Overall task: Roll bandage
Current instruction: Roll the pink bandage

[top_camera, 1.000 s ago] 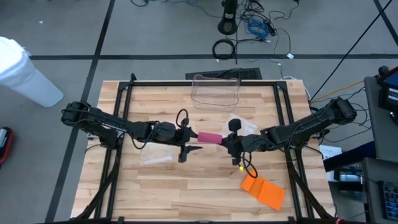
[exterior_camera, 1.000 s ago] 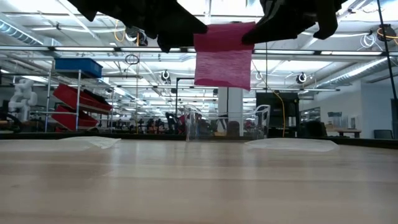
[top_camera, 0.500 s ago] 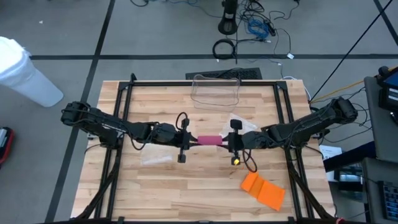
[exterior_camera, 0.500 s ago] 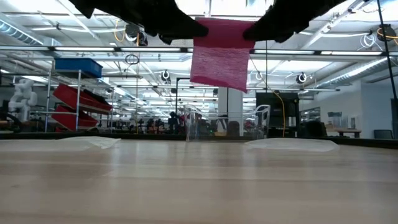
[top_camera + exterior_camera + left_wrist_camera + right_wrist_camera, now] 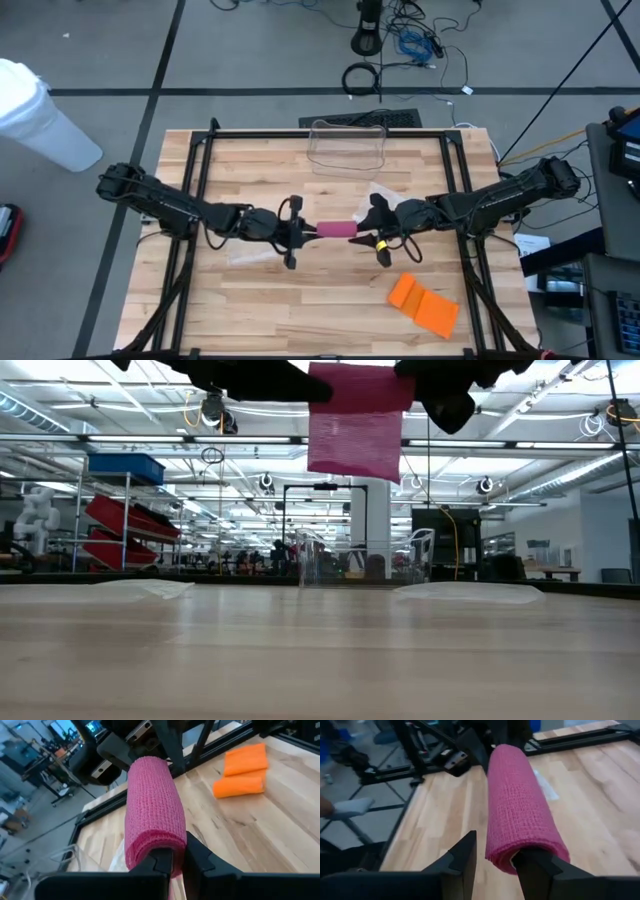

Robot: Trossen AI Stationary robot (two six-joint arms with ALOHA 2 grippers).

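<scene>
Left end effector (image 5: 172,862) clamped tight on one end of pink bandage roll (image 5: 336,230), held above surface (image 5: 330,310). Right end effector (image 5: 495,857) at other end, fingers apart w/ roll between them, loose.

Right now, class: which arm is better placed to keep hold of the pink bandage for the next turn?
Left. The left claw is shut on the bandage, held above the table; the right claw stands open around its other end.

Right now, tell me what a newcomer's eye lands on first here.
The pink bandage roll, held in the air above the middle of the table between both arms. The left gripper is shut on one end; the right gripper's fingers stand open around the other. An orange bandage lies near the table's front right.
</scene>
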